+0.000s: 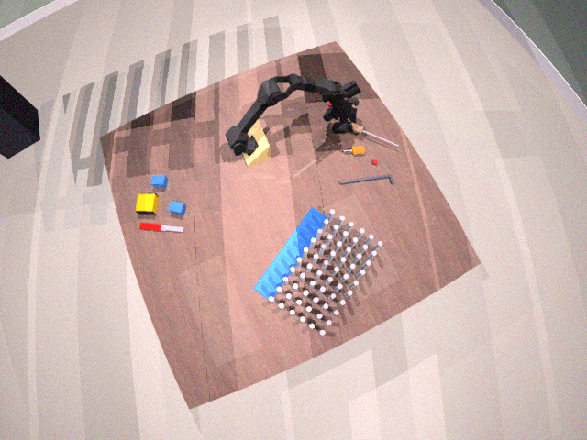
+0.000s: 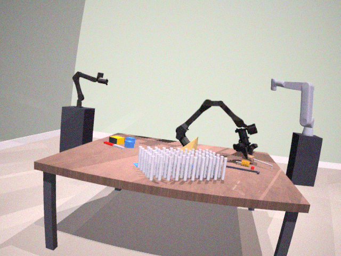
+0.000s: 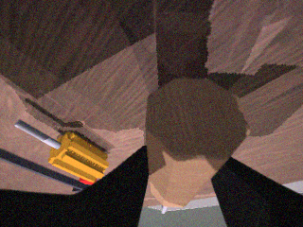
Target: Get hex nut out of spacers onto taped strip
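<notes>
One pincer (image 1: 349, 126) (image 2: 249, 157) (image 3: 178, 153), clamped on one wooden handle (image 1: 357, 128) (image 2: 250, 158) (image 3: 189, 123); two blue blocks (image 1: 159, 181) (image 2: 129, 142), near the counter's (image 1: 237, 213) (image 2: 90, 162) (image 3: 114, 80) edge.

Wall: pale green (image 2: 176, 55), grey at one side.
Floor: pale, broad light and shadow bands (image 1: 71, 331).
Table: brown wood top (image 1: 227, 293) (image 2: 90, 162), dark legs.
Pedestals: dark, one each side of table.
</notes>
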`<state>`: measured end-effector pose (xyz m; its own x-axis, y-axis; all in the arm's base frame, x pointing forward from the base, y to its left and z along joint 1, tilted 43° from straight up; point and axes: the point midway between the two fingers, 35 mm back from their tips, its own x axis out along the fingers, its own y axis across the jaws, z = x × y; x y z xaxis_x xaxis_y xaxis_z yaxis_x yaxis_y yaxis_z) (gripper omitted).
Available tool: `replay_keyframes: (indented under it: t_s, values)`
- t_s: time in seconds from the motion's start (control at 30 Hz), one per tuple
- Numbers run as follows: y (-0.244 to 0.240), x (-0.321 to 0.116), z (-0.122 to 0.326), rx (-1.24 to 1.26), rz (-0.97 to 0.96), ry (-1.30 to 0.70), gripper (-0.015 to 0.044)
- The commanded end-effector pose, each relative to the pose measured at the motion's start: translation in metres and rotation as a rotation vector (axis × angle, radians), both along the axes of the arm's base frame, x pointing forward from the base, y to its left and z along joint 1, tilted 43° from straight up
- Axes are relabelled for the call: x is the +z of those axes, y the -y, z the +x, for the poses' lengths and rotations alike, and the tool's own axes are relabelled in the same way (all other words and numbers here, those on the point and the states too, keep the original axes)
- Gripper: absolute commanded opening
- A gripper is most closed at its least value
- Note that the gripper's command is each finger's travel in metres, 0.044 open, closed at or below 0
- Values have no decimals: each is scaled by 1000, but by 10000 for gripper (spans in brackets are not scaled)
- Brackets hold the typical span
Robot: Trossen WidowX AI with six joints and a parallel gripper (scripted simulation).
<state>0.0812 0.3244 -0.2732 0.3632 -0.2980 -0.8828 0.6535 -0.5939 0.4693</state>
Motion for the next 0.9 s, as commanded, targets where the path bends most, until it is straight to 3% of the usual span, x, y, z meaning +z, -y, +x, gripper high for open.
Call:
replay_keyframes:
  t_s: [0.0,0.57,0.87]
  values:
    - [-28,21,3,3,30,2,0]
    - [-92,110,10,1,33,3,0]
    - [-94,123,21,-107,79,31,0]
